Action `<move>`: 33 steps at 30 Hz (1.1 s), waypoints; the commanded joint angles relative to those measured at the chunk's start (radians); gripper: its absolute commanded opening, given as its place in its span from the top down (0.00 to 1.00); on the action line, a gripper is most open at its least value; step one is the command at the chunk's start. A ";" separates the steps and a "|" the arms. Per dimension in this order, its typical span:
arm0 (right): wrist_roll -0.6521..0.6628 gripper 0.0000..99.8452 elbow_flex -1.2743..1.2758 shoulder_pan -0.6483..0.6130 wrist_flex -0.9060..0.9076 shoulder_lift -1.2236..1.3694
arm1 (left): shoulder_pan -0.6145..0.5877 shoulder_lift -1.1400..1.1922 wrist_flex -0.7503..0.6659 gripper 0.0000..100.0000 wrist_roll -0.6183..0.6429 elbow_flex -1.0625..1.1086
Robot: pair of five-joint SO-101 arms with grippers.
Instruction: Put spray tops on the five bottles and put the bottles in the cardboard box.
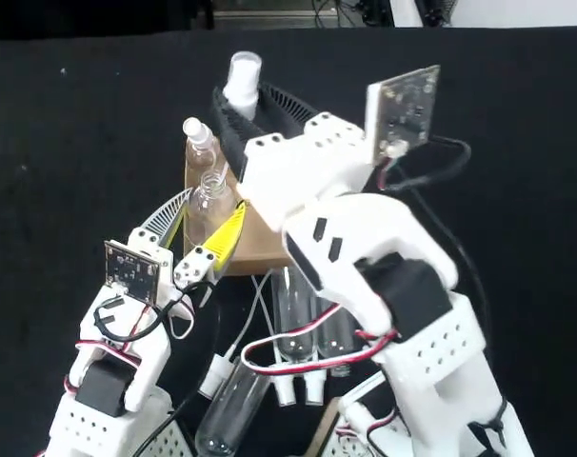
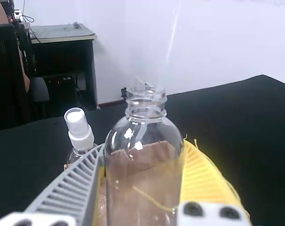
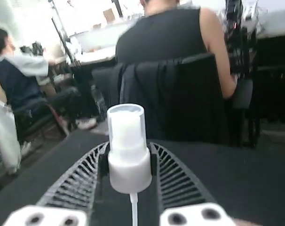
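The left gripper (image 1: 212, 202) is clamping an open-necked clear bottle (image 2: 145, 181) upright between its grey and yellow jaws, holding it over the cardboard box (image 1: 258, 243). A capped bottle (image 1: 201, 143), already wearing a spray head, is standing just beside it. The right gripper (image 3: 129, 151) is pinching a white spray top (image 1: 243, 71) between its black ribbed jaws, with the thin dip tube hanging down below. It is holding the top higher than, and behind, the open bottle. Closer to the arms' bases, spare bottles (image 1: 233, 405) are lying on the black table (image 1: 69, 143) among loose tops (image 1: 217, 374).
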 commanded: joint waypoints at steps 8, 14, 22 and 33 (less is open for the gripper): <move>0.129 0.86 0.031 -0.140 0.048 -0.022 | 0.005 -0.015 -0.025 0.96 0.005 -0.010; 0.130 0.83 -0.041 -0.147 0.155 -0.024 | 0.001 -0.015 -0.025 0.96 0.003 -0.008; 0.133 0.83 -0.219 0.014 0.374 -0.051 | 0.004 -0.015 -0.025 0.96 0.003 -0.007; 0.132 0.83 0.073 0.506 0.460 -0.160 | -0.002 -0.015 -0.026 0.96 0.000 0.001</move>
